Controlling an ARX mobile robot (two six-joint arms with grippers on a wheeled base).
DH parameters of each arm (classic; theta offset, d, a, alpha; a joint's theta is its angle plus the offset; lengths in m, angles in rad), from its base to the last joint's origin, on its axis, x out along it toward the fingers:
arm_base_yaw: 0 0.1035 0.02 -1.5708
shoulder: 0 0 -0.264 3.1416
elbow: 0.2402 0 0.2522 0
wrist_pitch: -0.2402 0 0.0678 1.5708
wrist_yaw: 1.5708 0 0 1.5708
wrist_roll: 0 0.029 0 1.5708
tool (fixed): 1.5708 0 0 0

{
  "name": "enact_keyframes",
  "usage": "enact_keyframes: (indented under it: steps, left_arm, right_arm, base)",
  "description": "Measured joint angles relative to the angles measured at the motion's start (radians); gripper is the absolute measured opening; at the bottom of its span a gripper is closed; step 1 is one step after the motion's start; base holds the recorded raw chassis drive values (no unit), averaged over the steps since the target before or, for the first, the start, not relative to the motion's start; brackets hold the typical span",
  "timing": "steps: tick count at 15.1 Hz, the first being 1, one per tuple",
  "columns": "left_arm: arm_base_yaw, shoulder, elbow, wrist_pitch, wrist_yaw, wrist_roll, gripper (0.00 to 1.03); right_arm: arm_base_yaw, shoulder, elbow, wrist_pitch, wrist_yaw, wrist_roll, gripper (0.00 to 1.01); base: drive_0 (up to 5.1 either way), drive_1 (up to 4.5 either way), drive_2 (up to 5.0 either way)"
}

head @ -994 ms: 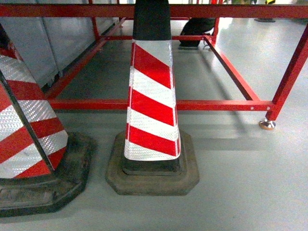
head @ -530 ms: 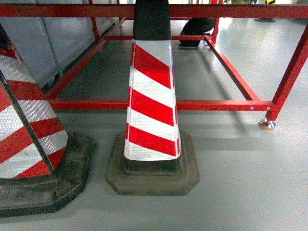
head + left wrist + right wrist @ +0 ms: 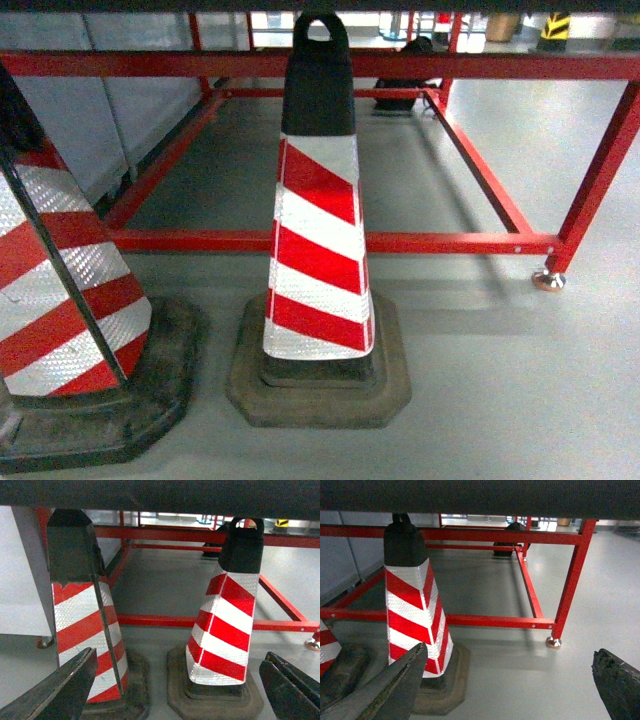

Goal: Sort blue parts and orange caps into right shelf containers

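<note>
We are in an industrial spot, a workshop or warehouse floor. We see smooth grey coated floor (image 3: pixel 500 400) with a sheen. Two red-and-white reflective traffic cones stand on heavy black rubber bases: one cone (image 3: pixel 318 260) at centre, another cone (image 3: pixel 60 290) at the left edge. Behind them is a red steel frame (image 3: pixel 400 242) of welded square tube with an adjustable levelling foot (image 3: pixel 549 280) at its near right corner. Grey panels (image 3: pixel 90 120) stand behind the frame at left. A yellow-and-black striped post (image 3: pixel 555 28) stands far back right.
</note>
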State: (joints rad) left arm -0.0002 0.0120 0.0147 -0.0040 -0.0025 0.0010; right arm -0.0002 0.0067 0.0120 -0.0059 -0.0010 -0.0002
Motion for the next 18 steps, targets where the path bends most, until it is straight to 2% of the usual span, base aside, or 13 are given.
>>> enact_keyframes:
  steps: [18]
  left_arm:
    - [0.0, 0.0, 0.0, 0.0, 0.002, 0.0, 0.98]
  right_arm:
    - [0.0, 0.0, 0.0, 0.001, 0.001, 0.0, 0.98]
  base:
    - [0.0, 0.0, 0.0]
